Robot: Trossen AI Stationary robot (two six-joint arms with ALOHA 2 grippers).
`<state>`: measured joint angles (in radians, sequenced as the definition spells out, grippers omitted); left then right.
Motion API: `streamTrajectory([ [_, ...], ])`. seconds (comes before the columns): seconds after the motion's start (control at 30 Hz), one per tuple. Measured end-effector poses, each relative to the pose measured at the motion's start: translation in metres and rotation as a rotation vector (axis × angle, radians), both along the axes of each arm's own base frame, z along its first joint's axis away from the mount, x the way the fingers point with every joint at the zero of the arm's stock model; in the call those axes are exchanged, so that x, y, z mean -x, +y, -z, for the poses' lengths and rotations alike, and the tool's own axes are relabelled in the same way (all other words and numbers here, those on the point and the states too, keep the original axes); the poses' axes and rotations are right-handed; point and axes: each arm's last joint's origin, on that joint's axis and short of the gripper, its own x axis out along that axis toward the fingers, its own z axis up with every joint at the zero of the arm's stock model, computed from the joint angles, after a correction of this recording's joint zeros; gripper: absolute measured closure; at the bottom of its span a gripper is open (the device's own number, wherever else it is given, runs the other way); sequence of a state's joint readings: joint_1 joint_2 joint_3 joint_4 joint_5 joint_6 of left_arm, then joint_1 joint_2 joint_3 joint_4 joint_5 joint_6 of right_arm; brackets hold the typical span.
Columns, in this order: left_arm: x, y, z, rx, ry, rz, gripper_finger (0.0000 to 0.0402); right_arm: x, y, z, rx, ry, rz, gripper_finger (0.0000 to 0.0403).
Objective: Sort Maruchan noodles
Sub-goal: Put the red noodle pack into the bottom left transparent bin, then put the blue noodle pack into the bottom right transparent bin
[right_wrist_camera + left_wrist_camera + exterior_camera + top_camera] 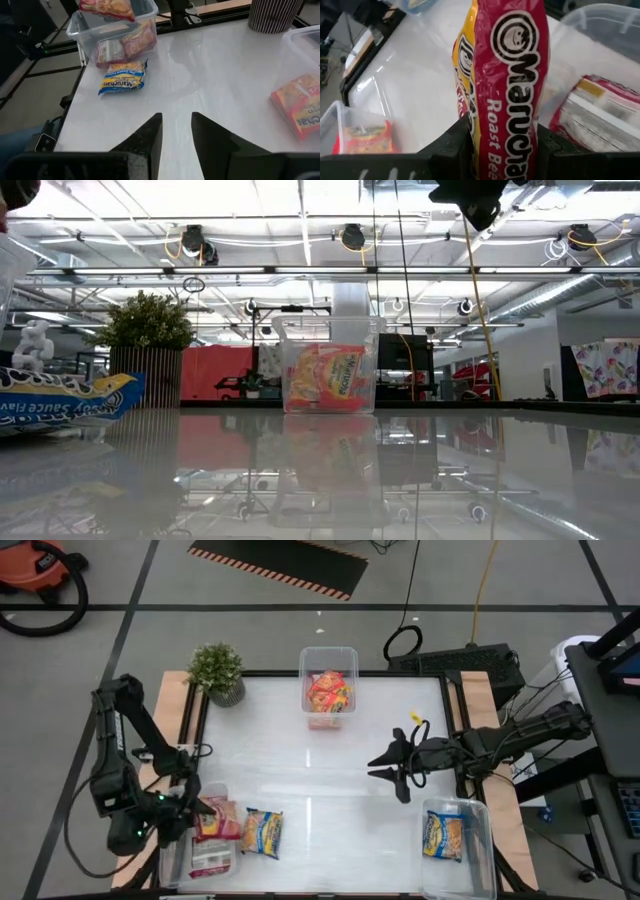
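Nearest, in the left wrist view, the left gripper (502,142) is clamped on a red Roast Beef Maruchan packet (512,80), which stands upright between the two dark fingers (452,145); its crinkly wrapper is glossy red with white lettering and a yellow strip down one edge. From above, this gripper sits at the table's front left corner, holding the packet over the front left clear bin (172,862), where a red and white packet (212,858) already lies flat.

Just beside that bin, on the white table (320,755), lies a yellow and blue packet (263,832), flat and slightly skewed, its blue band carrying the brand name.

At the front right corner a second clear bin (478,865) holds another yellow and blue packet (443,836).

Farther in, right of the table's middle, the right gripper (385,770) hangs above bare tabletop with its fingers spread apart and nothing between them; the right wrist view shows the gap between the two dark fingers (150,137) clearly.

At the far edge, centred, a third clear bin (345,660) contains red-orange packets (328,692), crumpled together with yellow patches showing. A potted plant (218,672) stands at the far left corner, well apart from the bins.
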<state>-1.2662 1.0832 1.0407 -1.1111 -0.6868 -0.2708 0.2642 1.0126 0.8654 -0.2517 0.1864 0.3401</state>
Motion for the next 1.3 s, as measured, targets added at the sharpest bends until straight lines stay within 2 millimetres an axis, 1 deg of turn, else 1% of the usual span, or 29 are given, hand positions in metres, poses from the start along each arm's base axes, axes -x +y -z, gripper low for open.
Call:
streamTrajectory([
  [0.13,0.003,-0.003,-0.015,0.021,-0.017,0.051,0.0277,0.0,0.0,0.0,0.0,0.0,0.0,0.0303],
  [0.2,0.003,-0.003,-0.018,0.026,-0.016,0.058,0.0277,0.0,0.0,0.0,0.0,0.0,0.0,0.0303],
  [0.37,0.007,0.001,-0.012,0.049,0.099,0.007,0.0277,0.0,0.0,0.0,0.001,0.005,0.0,0.0303],
  [0.43,0.008,0.004,-0.008,0.053,0.17,-0.031,0.0277,0.0,0.0,0.0,0.0,0.005,-0.002,0.0303],
  [0.53,0.009,0.004,-0.002,0.081,0.267,-0.073,0.0277,0.0,0.0,0.0,0.0,0.005,-0.003,0.0303],
  [0.67,0.008,0.0,0.003,0.076,0.298,-0.12,0.0275,0.0,0.0,0.0,-0.001,0.005,-0.003,0.0303],
  [0.8,0.006,-0.006,0.01,0.051,0.326,-0.173,0.0255,0.0,0.0,0.0,0.0,0.005,-0.003,0.0303],
  [0.97,0.005,-0.009,0.017,0.041,0.356,-0.288,0.0223,0.0,0.0,0.0,0.0,0.004,-0.003,0.0303],
  [1.1,0.007,-0.013,0.021,0.026,0.458,-0.241,0.0192,0.0,0.0,0.0,0.003,0.006,-0.005,0.0303],
  [1.2,0.01,-0.014,0.017,0.049,0.553,-0.202,0.0177,0.0,0.0,0.002,0.01,0.006,-0.008,0.0303],
  [1.3,0.009,-0.016,0.006,0.089,0.556,-0.188,0.0175,0.0,0.0,0.008,0.01,0.001,-0.007,0.0303],
])
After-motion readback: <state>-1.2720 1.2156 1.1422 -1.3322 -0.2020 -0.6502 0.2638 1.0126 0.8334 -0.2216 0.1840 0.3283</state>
